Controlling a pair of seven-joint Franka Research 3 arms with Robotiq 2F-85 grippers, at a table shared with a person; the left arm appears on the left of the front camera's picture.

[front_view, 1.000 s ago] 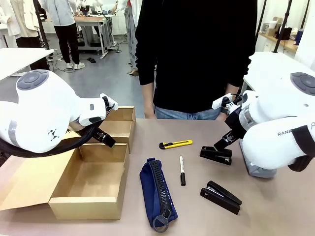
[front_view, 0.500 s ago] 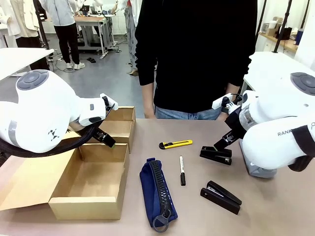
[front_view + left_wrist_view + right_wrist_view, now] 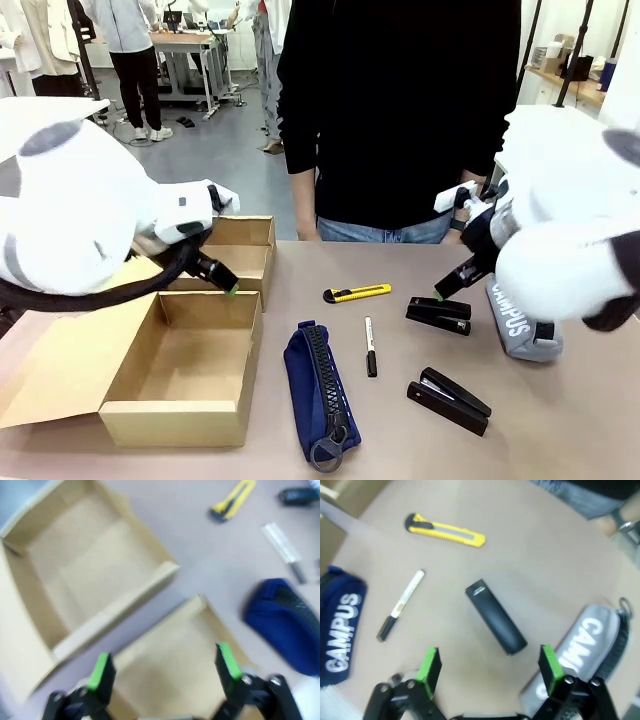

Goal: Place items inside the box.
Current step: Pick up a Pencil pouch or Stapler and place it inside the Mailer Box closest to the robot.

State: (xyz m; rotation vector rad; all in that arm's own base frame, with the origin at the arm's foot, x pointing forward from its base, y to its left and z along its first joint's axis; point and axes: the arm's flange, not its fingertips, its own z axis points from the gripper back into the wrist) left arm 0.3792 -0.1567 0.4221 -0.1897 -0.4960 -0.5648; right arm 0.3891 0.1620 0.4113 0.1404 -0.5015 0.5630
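The open cardboard box (image 3: 215, 425) sits at the table's left, and my left gripper (image 3: 228, 284) hovers open over its far edge (image 3: 164, 667). On the table lie a navy zip pouch (image 3: 320, 390) lettered "CAMPUS" (image 3: 340, 625), a yellow utility knife (image 3: 357, 293), a slim black-and-white pen (image 3: 369, 347) and two black staplers (image 3: 438, 314) (image 3: 448, 400). My right gripper (image 3: 445, 290) stands open just above the farther stapler (image 3: 496, 617), its fingers on either side of it (image 3: 490, 664) and not touching. Nothing is held.
A grey "CAMPUS" pouch (image 3: 520, 325) lies under my right arm at the table's right. A second open cardboard box (image 3: 240, 255) stands behind the first. A person in black stands at the far edge of the table.
Both arms have shifted and blur with motion. The right arm has lifted off the grey pouch, which now shows. No item has moved.
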